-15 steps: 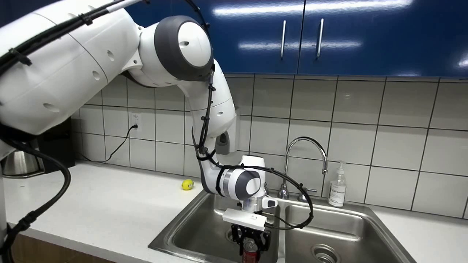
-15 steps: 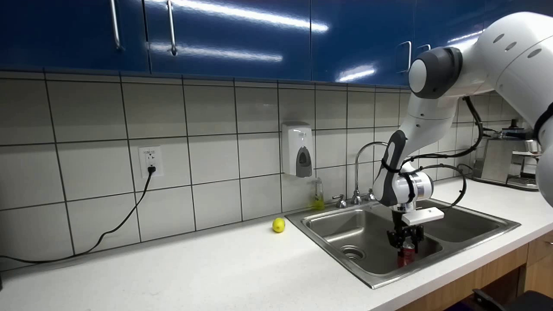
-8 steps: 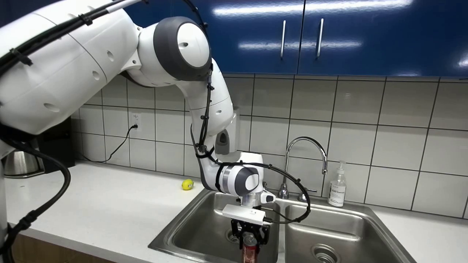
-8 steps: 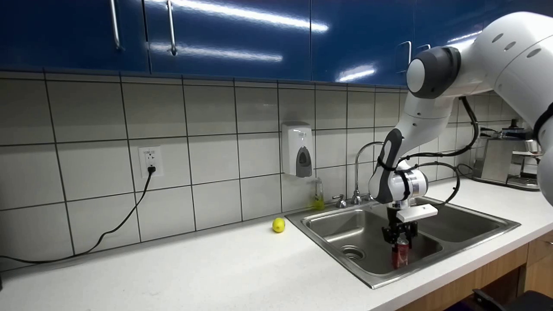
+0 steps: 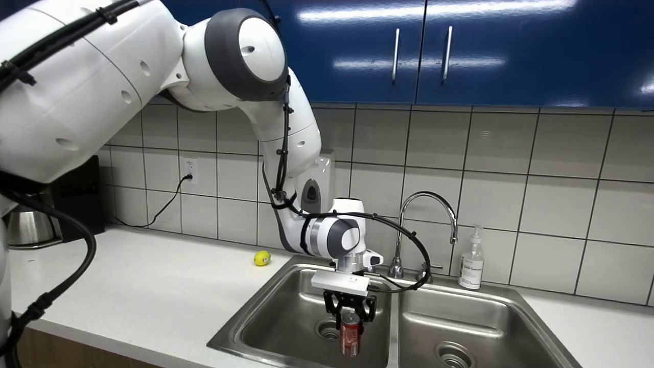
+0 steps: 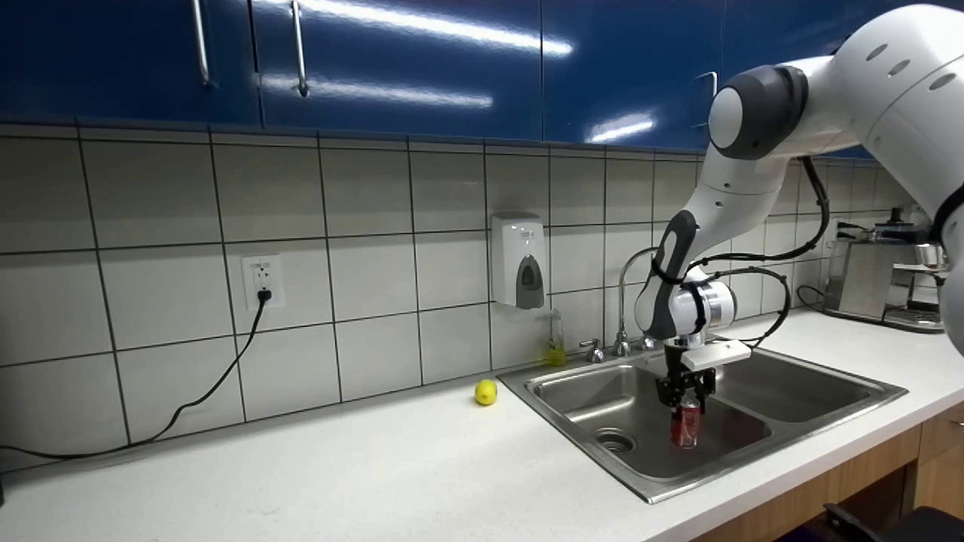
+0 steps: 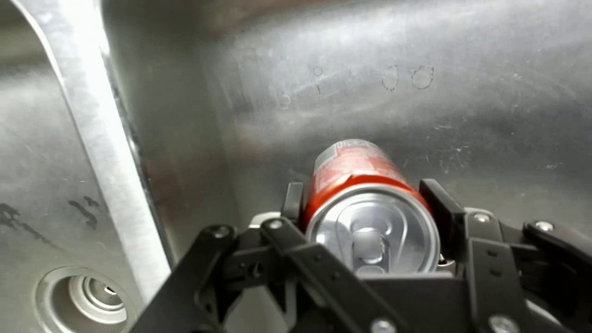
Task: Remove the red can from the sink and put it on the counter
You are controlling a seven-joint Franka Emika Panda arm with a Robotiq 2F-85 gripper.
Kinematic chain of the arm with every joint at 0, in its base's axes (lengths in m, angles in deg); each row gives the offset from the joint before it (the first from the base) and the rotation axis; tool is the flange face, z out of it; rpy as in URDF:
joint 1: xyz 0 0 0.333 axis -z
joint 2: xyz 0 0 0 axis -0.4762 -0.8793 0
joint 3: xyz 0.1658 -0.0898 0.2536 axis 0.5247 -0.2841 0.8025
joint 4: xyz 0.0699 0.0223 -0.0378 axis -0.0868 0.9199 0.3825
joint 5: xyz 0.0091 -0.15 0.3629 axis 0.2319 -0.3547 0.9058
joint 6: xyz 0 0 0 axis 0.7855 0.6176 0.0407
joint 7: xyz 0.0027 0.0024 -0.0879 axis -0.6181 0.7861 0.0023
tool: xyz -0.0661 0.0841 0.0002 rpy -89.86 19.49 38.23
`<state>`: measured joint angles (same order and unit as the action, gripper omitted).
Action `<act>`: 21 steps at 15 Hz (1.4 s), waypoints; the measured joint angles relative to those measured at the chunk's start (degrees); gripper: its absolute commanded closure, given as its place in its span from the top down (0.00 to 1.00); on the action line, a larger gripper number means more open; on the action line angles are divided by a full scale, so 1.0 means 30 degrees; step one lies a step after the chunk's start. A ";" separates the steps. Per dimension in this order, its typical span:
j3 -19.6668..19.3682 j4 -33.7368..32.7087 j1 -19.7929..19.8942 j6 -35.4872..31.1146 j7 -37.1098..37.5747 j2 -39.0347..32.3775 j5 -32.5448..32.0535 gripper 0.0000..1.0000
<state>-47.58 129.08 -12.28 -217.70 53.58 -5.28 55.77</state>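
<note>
The red can [image 5: 350, 337] with its silver top is upright between the fingers of my gripper [image 5: 350, 323]. It also shows in the other exterior picture [image 6: 685, 425]. My gripper [image 6: 688, 405] points down and is shut on the can near its top. In the wrist view the can [image 7: 356, 166] fills the space between both fingers [image 7: 363, 203]. The can hangs inside the nearer-left basin of the steel sink [image 5: 250, 309], seemingly above its floor; the exact gap is hard to tell. The white counter [image 5: 153, 286] lies beside the sink and shows in both exterior views [image 6: 376, 467].
A yellow lemon [image 5: 262, 258] lies on the counter by the sink's back corner. The curved faucet [image 5: 428, 193] and a soap bottle [image 5: 471, 268] stand behind the sink. A dispenser [image 6: 518, 260] hangs on the wall. The basin divider [image 7: 101, 138] is beside the can.
My gripper and the can in it have risen, and moved slightly left in one exterior view. The can's lower end, cut off before in an exterior view, now shows. The grip looks unchanged.
</note>
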 measured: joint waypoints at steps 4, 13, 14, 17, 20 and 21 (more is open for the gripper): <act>-0.0152 0.0137 -0.0287 0.0905 -0.0029 0.0696 -0.0521 0.39; 0.0367 0.2407 -0.1008 0.1419 -0.1351 0.3193 -0.1496 0.39; 0.0477 0.2756 -0.1086 0.1419 -0.1545 0.3518 -0.1527 0.39; 0.0797 0.3798 -0.1279 0.1419 -0.2052 0.4562 -0.1562 0.39; 0.0941 0.4735 -0.1502 0.1418 -0.2431 0.5657 -0.1611 0.39; 0.0957 0.5014 -0.1575 0.1419 -0.2513 0.6013 -0.1667 0.39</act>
<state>-44.70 144.12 -17.00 -213.45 46.04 12.76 50.76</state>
